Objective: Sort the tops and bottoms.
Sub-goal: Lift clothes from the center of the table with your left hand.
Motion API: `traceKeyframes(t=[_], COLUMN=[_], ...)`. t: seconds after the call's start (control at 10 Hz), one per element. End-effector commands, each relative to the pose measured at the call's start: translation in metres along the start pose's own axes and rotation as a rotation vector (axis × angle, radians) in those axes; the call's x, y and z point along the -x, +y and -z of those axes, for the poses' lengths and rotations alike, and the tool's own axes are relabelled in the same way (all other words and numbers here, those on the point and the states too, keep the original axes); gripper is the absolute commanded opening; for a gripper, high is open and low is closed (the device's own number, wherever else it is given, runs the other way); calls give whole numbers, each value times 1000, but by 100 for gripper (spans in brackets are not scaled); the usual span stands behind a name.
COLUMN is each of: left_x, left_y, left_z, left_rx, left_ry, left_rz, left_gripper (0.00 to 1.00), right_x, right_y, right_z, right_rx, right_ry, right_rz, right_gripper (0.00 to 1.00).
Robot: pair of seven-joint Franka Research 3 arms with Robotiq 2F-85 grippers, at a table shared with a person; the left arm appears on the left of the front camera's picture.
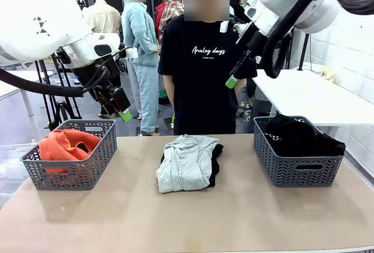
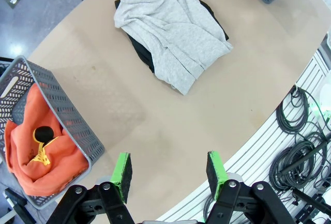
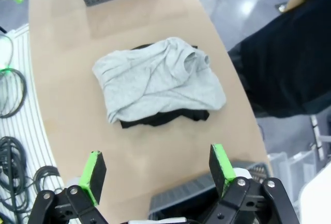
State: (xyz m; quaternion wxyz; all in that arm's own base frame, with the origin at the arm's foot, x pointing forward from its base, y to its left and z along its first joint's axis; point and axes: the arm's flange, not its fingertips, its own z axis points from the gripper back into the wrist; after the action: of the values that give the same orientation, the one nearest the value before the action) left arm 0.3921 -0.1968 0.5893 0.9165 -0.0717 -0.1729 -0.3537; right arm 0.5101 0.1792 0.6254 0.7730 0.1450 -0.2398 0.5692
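About half done, I judge. The orange top lies in the left basket at 9 o'clock, a black bottom in the right basket at 3. The grey top, over a second bottom, waits at centre. The left claw and right claw are wide and empty.

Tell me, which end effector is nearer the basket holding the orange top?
Left. The left end effector hangs open high up, beside that basket; the right end effector is raised high far off, nearer the other basket.
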Motion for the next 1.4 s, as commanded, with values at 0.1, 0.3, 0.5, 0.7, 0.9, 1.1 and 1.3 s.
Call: traceKeyframes(t=[0.1,0.3,0.5,0.7,0.9,1.1,1.3], left_x=[1,1,-4,-31,-72,-94,-87], left_y=[-1,-1,-4,-4,3,9,8], left_z=[0,0,-1,19,73,112,123], left_rx=[-2,-2,-11,55,113,71,33], left_ry=[0,0,12,-57,-48,16,-11], left_rz=[0,0,14,41,50,24,-69], left_gripper=[76,76,76,76,76,76,76], right_x=[43,53,52,52,52,52,52], right_y=[30,30,26,26,26,26,26], right_z=[-26,-30,-35,-35,-35,-35,-35], right_rx=[2,9,2,2,2,2,2], right_ry=[45,24,24,24,24,24,24], right_rz=[52,74,63,63,63,63,63], right_gripper=[100,100,100,100,100,100,100])
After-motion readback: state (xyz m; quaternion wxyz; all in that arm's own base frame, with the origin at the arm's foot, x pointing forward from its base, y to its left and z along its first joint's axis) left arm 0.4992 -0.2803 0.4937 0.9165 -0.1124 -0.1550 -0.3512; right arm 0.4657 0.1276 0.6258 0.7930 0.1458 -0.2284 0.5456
